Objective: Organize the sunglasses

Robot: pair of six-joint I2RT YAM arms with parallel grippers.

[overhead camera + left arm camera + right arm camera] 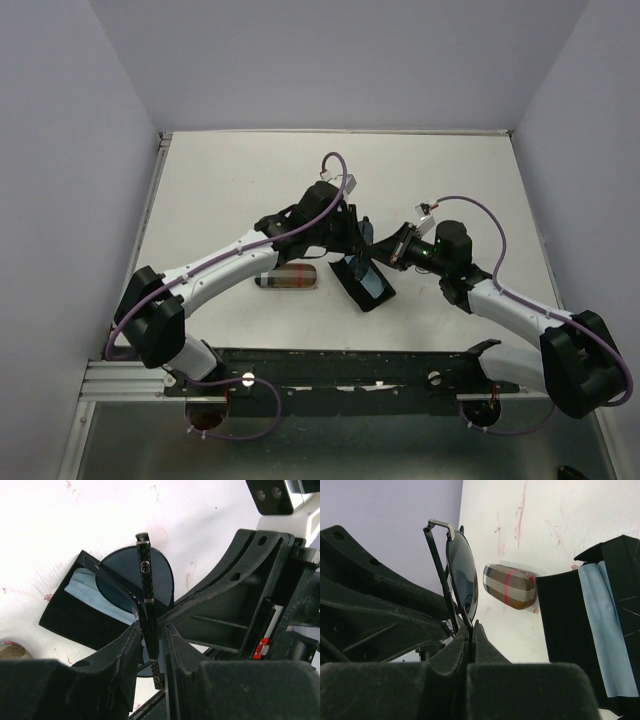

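Note:
The black-framed sunglasses (372, 238) hang in the air between both grippers, above the open black case (365, 282). My right gripper (471, 627) is shut on the frame's rim just below a dark lens (462, 575). My left gripper (152, 635) has the folded temples (145, 580) between its fingers; the temples rest against the left finger (125, 645), and a thin gap shows on the other side. In the left wrist view the dark lens (120, 575) hangs over the case (62, 617) and its blue cloth (92, 592).
The plaid tan-and-black case (288, 279) lies closed on the table just left of the black case, also visible as the plaid case (510, 586) in the right wrist view. White walls enclose the table (220, 190) at the back and sides.

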